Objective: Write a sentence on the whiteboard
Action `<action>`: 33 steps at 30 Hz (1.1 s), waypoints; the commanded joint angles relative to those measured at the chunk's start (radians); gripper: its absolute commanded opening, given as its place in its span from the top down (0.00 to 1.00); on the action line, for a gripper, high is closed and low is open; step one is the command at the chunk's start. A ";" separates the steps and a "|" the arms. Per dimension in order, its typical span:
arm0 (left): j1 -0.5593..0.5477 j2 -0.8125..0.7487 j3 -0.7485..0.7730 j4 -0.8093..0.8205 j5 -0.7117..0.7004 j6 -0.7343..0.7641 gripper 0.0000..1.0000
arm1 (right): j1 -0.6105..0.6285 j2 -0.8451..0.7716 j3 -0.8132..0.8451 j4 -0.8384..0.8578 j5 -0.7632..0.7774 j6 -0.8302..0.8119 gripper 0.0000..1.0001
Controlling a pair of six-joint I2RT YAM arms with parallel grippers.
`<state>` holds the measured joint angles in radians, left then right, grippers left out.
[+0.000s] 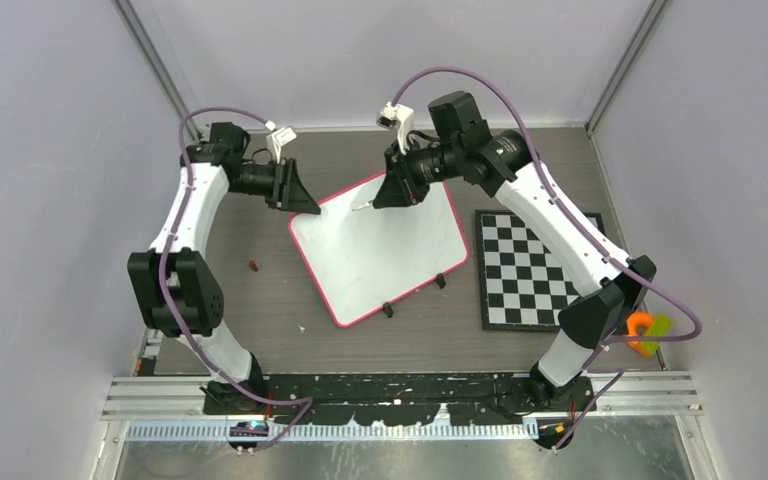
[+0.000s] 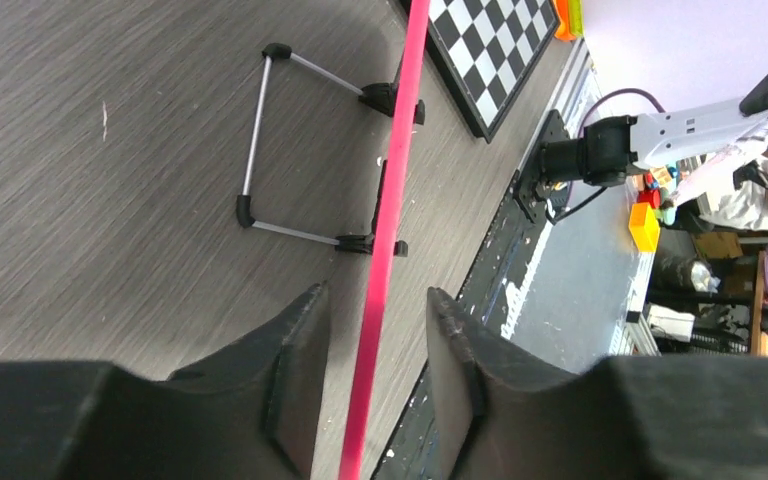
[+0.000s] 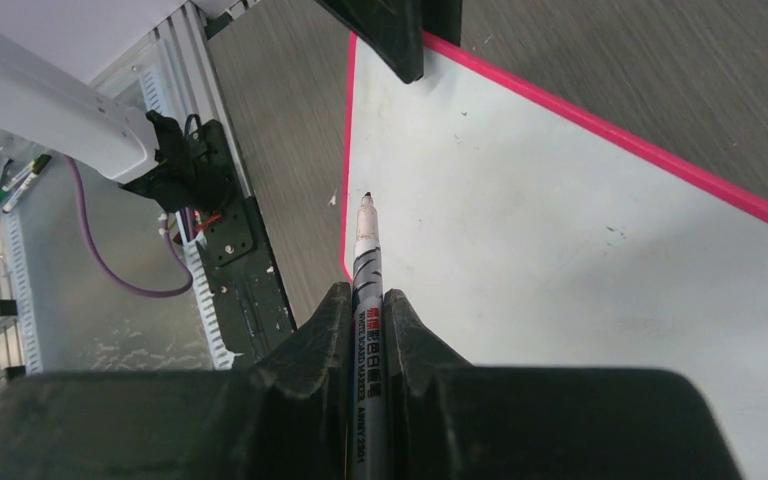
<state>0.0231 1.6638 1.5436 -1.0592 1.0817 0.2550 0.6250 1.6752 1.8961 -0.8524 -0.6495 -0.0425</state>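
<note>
The whiteboard (image 1: 380,255) stands tilted on its black feet (image 1: 388,310) at mid-table, its face blank; no sentence shows on it. My left gripper (image 1: 303,203) is at its far left corner, jaws open on either side of the pink rim (image 2: 390,200) with a gap on each side. My right gripper (image 1: 388,193) is shut on a white whiteboard marker (image 3: 368,270). The marker's dark tip (image 3: 366,199) is over the white face (image 3: 560,250) near the left rim; I cannot tell whether it touches. The left fingers (image 3: 390,35) show at the top of the right wrist view.
A black-and-white checkered board (image 1: 535,270) lies right of the whiteboard and also shows in the left wrist view (image 2: 490,50). A small red piece (image 1: 253,266) lies on the table to the left. An orange and yellow-green object (image 1: 648,333) sits at the right edge. The board's wire stand (image 2: 255,130) shows behind it.
</note>
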 commanded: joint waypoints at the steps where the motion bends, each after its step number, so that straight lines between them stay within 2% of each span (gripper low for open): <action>1: -0.014 0.060 0.098 -0.104 0.039 0.121 0.64 | 0.002 -0.059 -0.024 0.028 -0.039 0.013 1.00; 5: -0.062 0.111 0.161 -0.199 0.018 0.200 0.80 | 0.002 -0.076 -0.041 0.014 -0.039 0.009 1.00; 8: -0.074 0.151 0.215 -0.303 0.012 0.265 0.96 | 0.003 -0.090 -0.056 0.003 -0.050 0.005 1.00; 10: -0.092 0.174 0.239 -0.359 -0.012 0.302 1.00 | 0.003 -0.097 -0.069 -0.004 -0.064 -0.004 1.00; 17: -0.157 0.225 0.280 -0.513 -0.022 0.414 1.00 | 0.003 -0.102 -0.094 -0.040 -0.120 -0.028 1.00; 28: -0.239 0.182 0.172 -0.380 -0.058 0.276 1.00 | 0.029 -0.121 -0.149 -0.005 -0.083 -0.003 1.00; 29: -0.240 0.184 0.175 -0.366 -0.068 0.257 0.97 | 0.030 -0.122 -0.152 0.001 -0.078 0.002 1.00; 32: -0.219 0.152 0.182 -0.311 -0.083 0.188 0.74 | 0.041 -0.135 -0.177 0.027 -0.058 0.020 1.00; 33: -0.206 0.137 0.189 -0.295 -0.083 0.164 0.69 | 0.047 -0.141 -0.185 0.034 -0.041 0.021 1.00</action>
<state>-0.2024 1.8542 1.7355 -1.4086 1.0702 0.5144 0.6540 1.5948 1.7294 -0.8822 -0.7258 -0.0422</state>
